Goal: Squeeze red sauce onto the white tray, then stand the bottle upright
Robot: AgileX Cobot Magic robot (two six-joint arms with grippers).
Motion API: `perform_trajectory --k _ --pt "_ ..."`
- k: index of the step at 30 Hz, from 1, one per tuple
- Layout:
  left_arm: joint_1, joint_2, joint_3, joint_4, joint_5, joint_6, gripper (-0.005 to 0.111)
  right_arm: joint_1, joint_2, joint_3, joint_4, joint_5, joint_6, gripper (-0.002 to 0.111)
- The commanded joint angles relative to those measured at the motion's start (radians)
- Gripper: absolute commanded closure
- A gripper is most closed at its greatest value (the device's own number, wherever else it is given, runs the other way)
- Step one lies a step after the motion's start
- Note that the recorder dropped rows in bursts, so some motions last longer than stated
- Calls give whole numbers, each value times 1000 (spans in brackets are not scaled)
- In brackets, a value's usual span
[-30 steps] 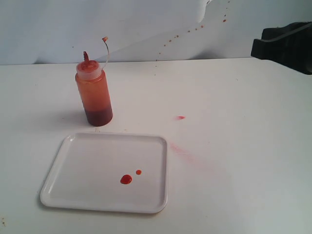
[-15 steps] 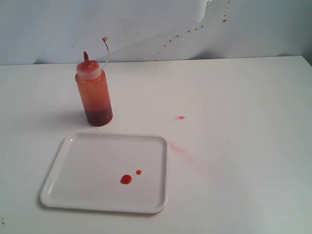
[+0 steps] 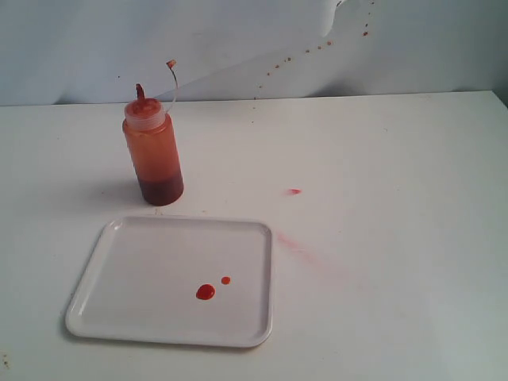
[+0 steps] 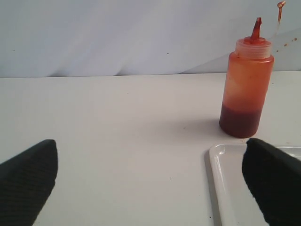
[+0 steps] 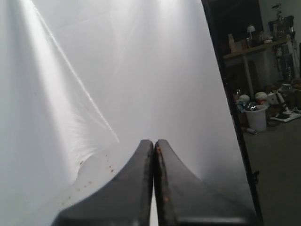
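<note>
White plastic is lying nearest the exterior camera: the tray is sitting flat on the bench, and the red sauce is resting on it as two glossy drops, a larger one with a smaller one just beside it. Just beyond the tray's far rim, apart from it, the bottle is standing upright with its nozzle pointing up. Its cap is dangling on a thin tether, and dark sauce is settling at its base. Off to the right, a small pink smear is marking the bench.

A second ago a dark arm was showing at the upper right edge of the exterior view; now it is gone from that view. The right end effector is pressed together on nothing and facing the white backdrop. The left end effector is hanging low near the bench, spread wide and empty, looking toward the bottle and the tray's corner.

Judging by this, both steps are looking done and the arms seem to be retiring.
</note>
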Motion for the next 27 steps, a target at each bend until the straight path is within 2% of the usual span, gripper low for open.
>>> perform_trajectory --k 1,3,5,9,14,22,27 --pt "0 -3 5 2 -5 -2 3 -6 -2 108 172 -45 -311 108" --pt "0 -3 5 2 -5 -2 3 -6 -2 178 265 -120 -490 108" --pt "0 -3 5 2 -5 -2 3 -6 -2 265 320 -217 -575 108" --pt "0 -3 5 2 -5 -2 3 -6 -41 429 311 -334 -580 108" --pt "0 -3 5 2 -5 -2 3 -8 -74 595 287 -381 -580 108" --pt "0 -3 5 2 -5 -2 3 -8 -74 696 284 -384 -577 108" --pt "0 -3 5 2 -5 -2 3 -8 -74 710 290 -369 -495 108"
